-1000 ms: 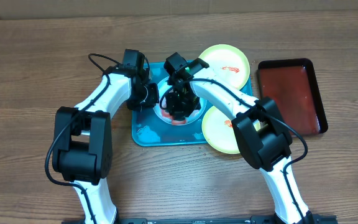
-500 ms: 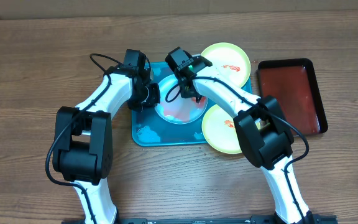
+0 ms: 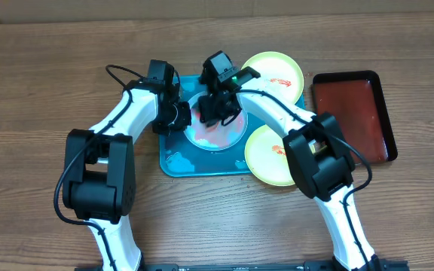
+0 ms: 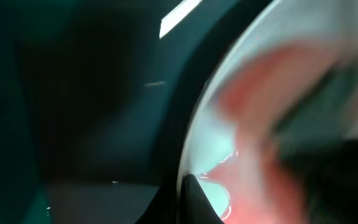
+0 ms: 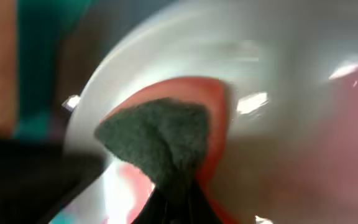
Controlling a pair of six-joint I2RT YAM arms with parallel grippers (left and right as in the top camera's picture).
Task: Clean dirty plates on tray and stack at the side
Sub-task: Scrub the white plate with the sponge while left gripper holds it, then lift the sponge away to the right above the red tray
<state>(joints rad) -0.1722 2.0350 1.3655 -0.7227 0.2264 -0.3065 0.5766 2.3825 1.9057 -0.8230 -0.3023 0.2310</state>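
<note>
A pale blue-white plate with red smears lies on the teal tray. My left gripper is shut on the plate's left rim; in the left wrist view the rim runs between the jaws. My right gripper is shut on a dark green scouring pad and presses it on the plate over a red smear. Two yellow-green plates with red sauce sit at the tray's right, one at the back and one at the front.
A smaller dark red tray with a black rim lies at the right on the wooden table. Foam patches sit on the teal tray's front left. Both arms crowd over the tray's back half.
My right gripper with the pad has moved a little back and slightly left over the plate and now sits near its middle. The left gripper has stayed on the rim.
</note>
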